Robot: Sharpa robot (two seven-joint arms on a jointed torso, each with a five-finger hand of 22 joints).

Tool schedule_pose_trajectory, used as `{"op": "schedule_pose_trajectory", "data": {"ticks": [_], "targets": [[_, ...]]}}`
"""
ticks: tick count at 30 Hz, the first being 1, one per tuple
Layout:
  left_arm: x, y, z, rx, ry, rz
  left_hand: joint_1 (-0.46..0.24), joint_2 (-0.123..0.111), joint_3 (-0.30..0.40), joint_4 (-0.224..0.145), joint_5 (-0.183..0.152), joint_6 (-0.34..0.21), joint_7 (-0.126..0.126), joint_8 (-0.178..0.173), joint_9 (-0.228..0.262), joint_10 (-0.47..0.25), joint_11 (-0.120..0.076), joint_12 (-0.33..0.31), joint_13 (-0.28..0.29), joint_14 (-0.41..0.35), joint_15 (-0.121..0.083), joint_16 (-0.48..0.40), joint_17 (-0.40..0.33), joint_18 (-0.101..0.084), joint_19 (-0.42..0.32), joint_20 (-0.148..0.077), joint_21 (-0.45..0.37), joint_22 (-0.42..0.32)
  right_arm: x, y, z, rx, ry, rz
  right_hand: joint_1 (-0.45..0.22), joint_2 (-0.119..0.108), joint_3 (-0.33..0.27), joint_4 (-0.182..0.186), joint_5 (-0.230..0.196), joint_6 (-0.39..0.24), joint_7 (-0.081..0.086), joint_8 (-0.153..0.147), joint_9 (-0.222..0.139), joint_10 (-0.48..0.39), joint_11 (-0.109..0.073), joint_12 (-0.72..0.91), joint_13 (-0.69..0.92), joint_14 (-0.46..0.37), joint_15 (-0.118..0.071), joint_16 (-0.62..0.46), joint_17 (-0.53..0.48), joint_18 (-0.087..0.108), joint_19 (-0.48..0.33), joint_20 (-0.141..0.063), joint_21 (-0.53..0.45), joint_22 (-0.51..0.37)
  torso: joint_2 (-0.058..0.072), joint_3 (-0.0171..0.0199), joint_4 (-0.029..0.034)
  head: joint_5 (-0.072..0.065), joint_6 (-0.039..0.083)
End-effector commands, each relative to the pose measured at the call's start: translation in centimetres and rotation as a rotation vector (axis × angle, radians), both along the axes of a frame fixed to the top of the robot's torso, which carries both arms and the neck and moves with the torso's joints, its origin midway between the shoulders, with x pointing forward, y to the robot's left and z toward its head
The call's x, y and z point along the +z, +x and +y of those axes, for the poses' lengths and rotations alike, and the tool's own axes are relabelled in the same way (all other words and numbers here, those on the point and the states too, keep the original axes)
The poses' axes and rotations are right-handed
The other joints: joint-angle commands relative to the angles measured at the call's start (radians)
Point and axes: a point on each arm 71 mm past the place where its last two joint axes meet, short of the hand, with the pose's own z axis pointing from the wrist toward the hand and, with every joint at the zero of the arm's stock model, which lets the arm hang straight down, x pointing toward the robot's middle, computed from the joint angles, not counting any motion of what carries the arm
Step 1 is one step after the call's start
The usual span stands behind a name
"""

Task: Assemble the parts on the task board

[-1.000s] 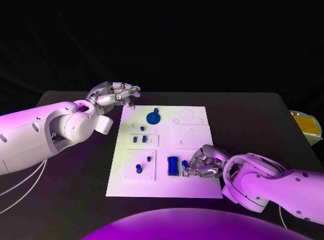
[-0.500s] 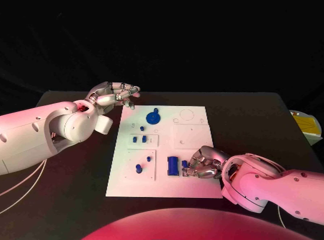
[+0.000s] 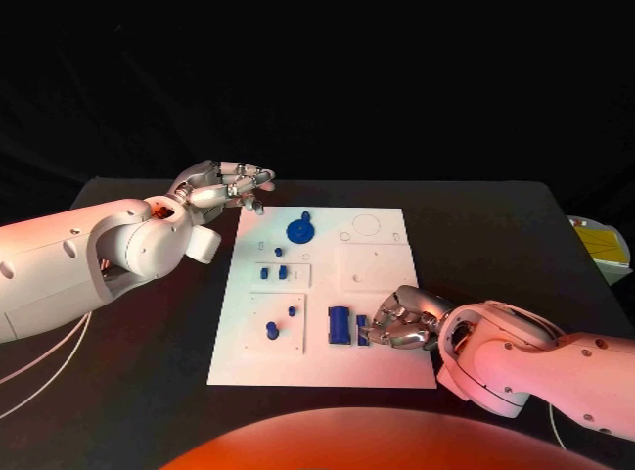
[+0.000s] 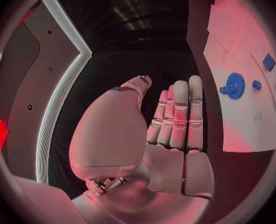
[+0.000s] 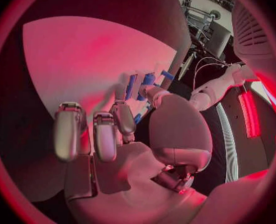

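Note:
The white task board (image 3: pixel 381 274) lies in the middle of the table. On it are a blue gear (image 3: pixel 301 231), a blue block (image 3: pixel 340 324) and several small blue parts such as (image 3: pixel 272 331). My right hand (image 3: pixel 399 319) hovers over the board's near right part, just right of the block. Its thumb and a finger pinch a small blue part (image 3: pixel 361 323), seen as a blue sliver (image 5: pixel 138 117) in the right wrist view. My left hand (image 3: pixel 227 184) hovers off the board's far left corner, fingers loosely bent, holding nothing. The left wrist view shows the gear (image 4: pixel 234 86) beyond that hand (image 4: pixel 175 119).
A yellow and white object (image 3: pixel 602 245) sits at the table's right edge. Bare black table (image 3: pixel 501 235) lies right of the board and behind it. My left forearm (image 3: pixel 77 264) spans the table's left side.
My right hand has stayed in place, fingers still at the small blue part. The left hand has not moved.

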Motion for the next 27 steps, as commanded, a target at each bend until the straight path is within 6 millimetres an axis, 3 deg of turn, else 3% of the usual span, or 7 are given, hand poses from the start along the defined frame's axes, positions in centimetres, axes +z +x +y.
{"op": "schedule_pose_trajectory", "data": {"ticks": [1,6,10,11,15,27], "targets": [[0.09,-0.05,-0.21,-0.016,-0.011,0.001,0.009,0.000,-0.005,-0.001,0.007,-0.005,-0.001,0.003,-0.001,-0.009,-0.001,0.005,0.001,-0.009,0.001,0.005,-0.002,0.013,0.007,0.002,-0.006,-0.001,-0.05,-0.05,-0.03,0.021,-0.018,-0.007,0.001,-0.001,-0.010,-0.003,0.001,0.000,0.005,-0.006,0.001,0.007,-0.002,0.001,0.010,0.088,-0.002,0.001,0.191,-0.007,0.029,-0.006,-0.007,0.200,0.000,0.0002,0.0002,-0.001,0.001],[0.08,-0.05,-0.23,-0.017,-0.011,0.001,0.009,0.000,-0.005,-0.001,0.007,-0.005,-0.001,0.003,-0.001,-0.009,-0.001,0.005,0.001,-0.009,0.001,0.005,-0.002,0.013,0.007,0.002,-0.006,-0.001,-0.09,0.04,-0.31,0.021,-0.025,-0.011,0.064,0.010,-0.024,-0.027,-0.043,-0.002,0.005,-0.007,0.001,0.006,-0.002,0.000,0.012,0.088,-0.003,0.001,0.191,-0.007,0.029,-0.007,-0.009,0.200,0.000,0.0004,-0.0010,-0.002,0.002],[0.08,-0.03,-0.23,-0.017,-0.011,0.001,0.009,0.000,-0.005,-0.001,0.007,-0.005,-0.001,0.003,-0.001,-0.009,-0.001,0.005,0.001,-0.009,0.001,0.005,-0.002,0.013,0.007,0.002,-0.006,-0.001,-0.13,0.06,-0.32,0.028,-0.028,-0.010,0.133,0.013,-0.035,-0.056,-0.170,-0.003,0.005,-0.010,-0.001,0.006,-0.002,-0.002,0.014,0.089,-0.003,0.003,0.196,-0.007,0.028,-0.007,-0.011,0.200,0.000,0.0003,-0.0007,-0.001,0.002],[0.08,-0.03,-0.23,-0.017,-0.011,0.001,0.009,0.000,-0.005,-0.001,0.007,-0.005,-0.001,0.003,-0.001,-0.009,-0.001,0.005,0.001,-0.009,0.001,0.005,-0.002,0.013,0.007,0.002,-0.006,-0.001,-0.14,0.07,-0.30,0.030,-0.029,-0.010,0.149,0.018,-0.035,-0.060,-0.226,-0.003,0.005,-0.011,-0.002,0.006,-0.002,-0.002,0.014,0.089,-0.003,0.003,0.197,-0.007,0.029,-0.007,-0.011,0.200,0.000,0.0002,-0.0005,-0.002,0.003],[0.08,-0.03,-0.24,-0.017,-0.011,0.000,0.010,0.000,-0.006,0.000,0.007,-0.006,-0.001,0.003,-0.001,-0.010,-0.001,0.006,0.001,-0.009,0.001,0.005,-0.002,0.013,0.008,0.002,-0.007,-0.001,-0.20,0.12,-0.20,0.036,-0.030,-0.009,0.158,0.019,-0.037,-0.061,-0.254,0.000,0.005,-0.012,-0.004,0.008,-0.002,0.000,0.016,0.090,-0.002,0.004,0.199,-0.007,0.029,-0.006,-0.010,0.201,0.000,0.0004,-0.0001,-0.002,0.003],[0.09,-0.03,-0.26,-0.017,-0.012,-0.002,0.010,0.000,-0.006,0.000,0.007,-0.006,-0.001,0.003,-0.001,-0.010,-0.001,0.006,0.001,-0.009,0.001,0.005,-0.002,0.013,0.008,0.002,-0.007,-0.001,-0.21,0.36,0.06,0.038,-0.032,-0.030,0.150,0.018,-0.045,-0.052,-0.262,0.002,0.006,-0.012,-0.005,0.010,-0.001,0.002,0.019,0.090,-0.002,0.004,0.198,-0.007,0.029,-0.006,-0.011,0.200,0.000,-0.0004,0.0002,-0.002,0.006]]}}
